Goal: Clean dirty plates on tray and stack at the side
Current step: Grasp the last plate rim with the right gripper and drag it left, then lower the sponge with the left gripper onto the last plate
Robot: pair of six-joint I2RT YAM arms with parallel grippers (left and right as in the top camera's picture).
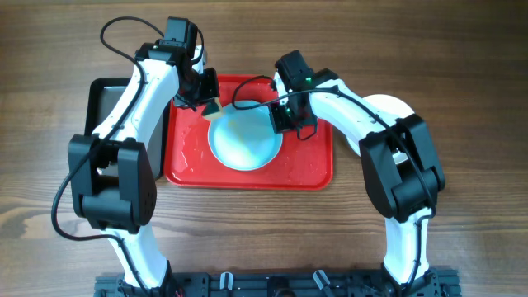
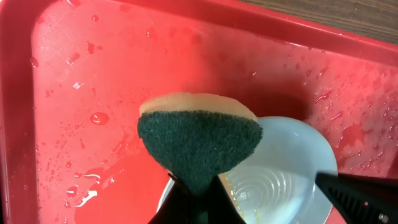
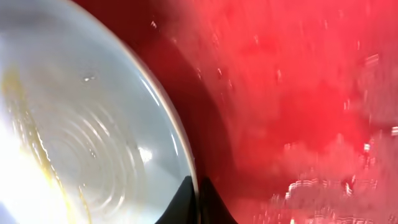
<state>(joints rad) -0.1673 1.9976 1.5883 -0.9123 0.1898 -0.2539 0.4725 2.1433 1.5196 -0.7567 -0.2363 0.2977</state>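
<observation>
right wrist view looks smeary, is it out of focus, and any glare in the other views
Right wrist: the tray is blurred, its droplets smeared, while the plate rim is sharper and its lower left is washed out white. Left wrist: the sponge is crisp, with a pale glare patch on the red behind it. Overhead: even light, sharp, only soft shadows.

Set on a brown wood-grain table (image 1: 272,231), streaked darker in places. Lit evenly and softly. Bordered along the near edge by a black rail (image 1: 272,286).
</observation>
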